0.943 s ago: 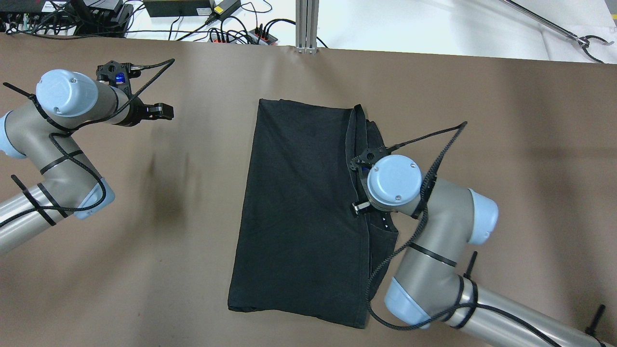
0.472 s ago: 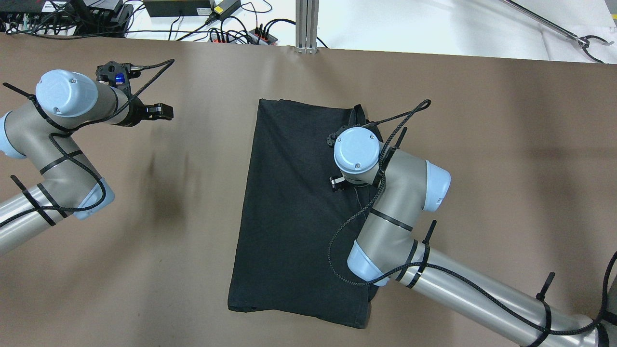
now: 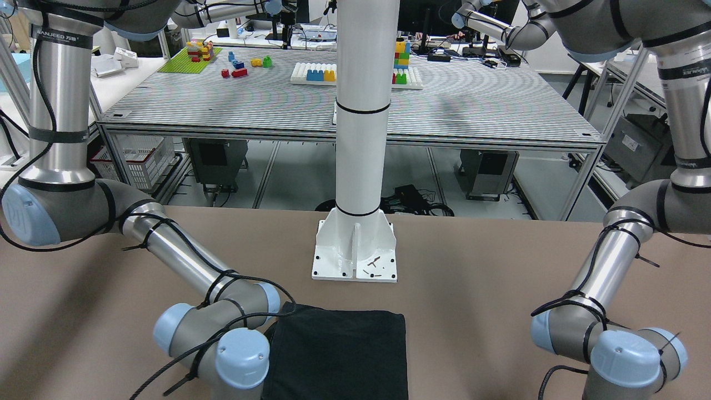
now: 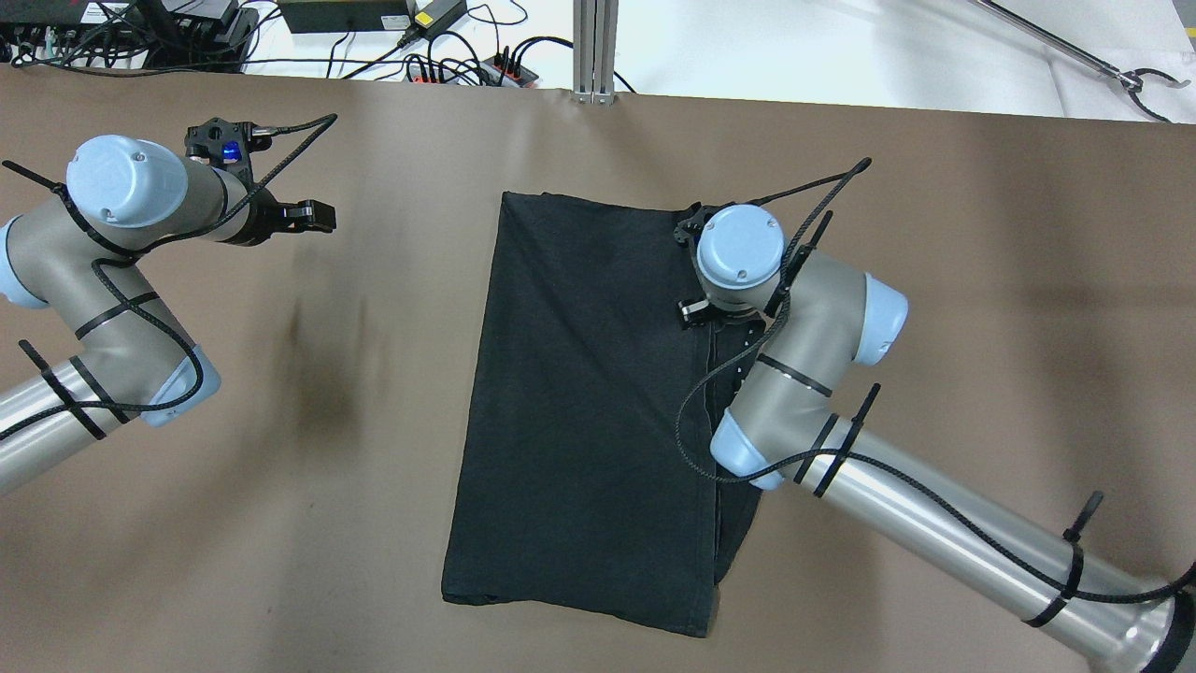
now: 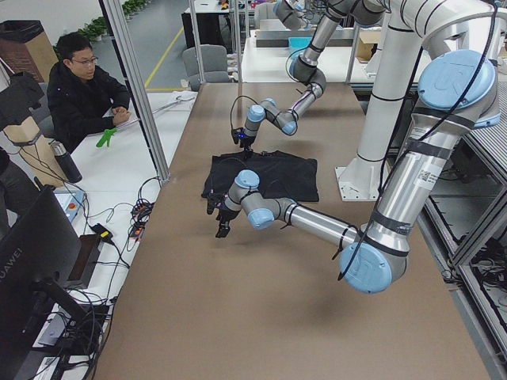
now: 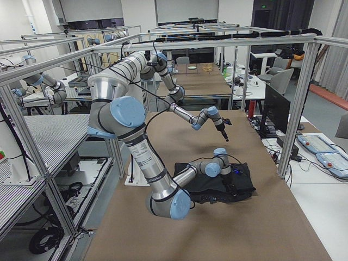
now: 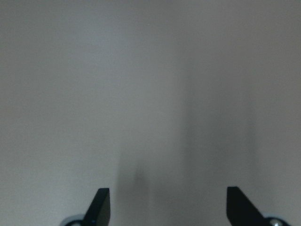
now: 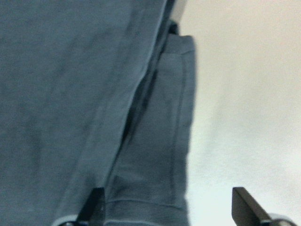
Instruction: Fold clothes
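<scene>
The black cloth (image 4: 579,402) lay flat at the middle of the brown tabletop (image 4: 934,280), folded into a tall rectangle, with a narrow strip of a lower layer showing along the edge on the robot's right. In the front-facing view its near edge sat a little way out from the base plate (image 3: 355,261) of the white post (image 3: 361,139), not touching it. The right claw (image 8: 169,207) hung over the far part of that right edge; its wrist camera showed both fingertips spread wide with nothing between them, hemmed layers of cloth beneath on one side and bare tabletop on the other. Whether the fingertips touched the fabric could not be told. The left claw (image 4: 327,217) was well apart from the cloth, above bare tabletop on the robot's left, its fingers likewise parted and empty.
</scene>
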`<state>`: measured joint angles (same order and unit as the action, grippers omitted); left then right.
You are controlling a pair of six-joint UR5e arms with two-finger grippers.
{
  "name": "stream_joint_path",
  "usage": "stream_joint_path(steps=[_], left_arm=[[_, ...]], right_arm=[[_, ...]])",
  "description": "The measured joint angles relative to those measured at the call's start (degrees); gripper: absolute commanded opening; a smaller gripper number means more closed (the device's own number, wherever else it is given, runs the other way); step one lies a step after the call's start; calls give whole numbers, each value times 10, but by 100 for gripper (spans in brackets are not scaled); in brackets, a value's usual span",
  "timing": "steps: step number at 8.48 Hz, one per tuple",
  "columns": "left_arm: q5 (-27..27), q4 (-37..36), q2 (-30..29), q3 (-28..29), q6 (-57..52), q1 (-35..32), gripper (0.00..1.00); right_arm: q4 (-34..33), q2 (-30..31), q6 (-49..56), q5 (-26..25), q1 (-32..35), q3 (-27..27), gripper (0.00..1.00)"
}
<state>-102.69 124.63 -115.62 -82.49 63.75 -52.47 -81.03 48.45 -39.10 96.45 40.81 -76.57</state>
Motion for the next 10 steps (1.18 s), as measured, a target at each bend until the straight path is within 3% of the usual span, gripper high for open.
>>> stream_joint_path(steps=[2,4,7,10], left_arm=[[0,-1,5,-12,0,0,88],[-1,-4,16,-34,0,0,92],[-3,-4,20,-49,1,1,93],[-4,-5,14,-51,1,8,93]], right_arm=[[12,32,56,40,43,-13,95],[8,47,-37,60,44,-62,95],[-9,73,-406,42,-38,-169,91],[-64,150,-775,-68,-175,-322,82]])
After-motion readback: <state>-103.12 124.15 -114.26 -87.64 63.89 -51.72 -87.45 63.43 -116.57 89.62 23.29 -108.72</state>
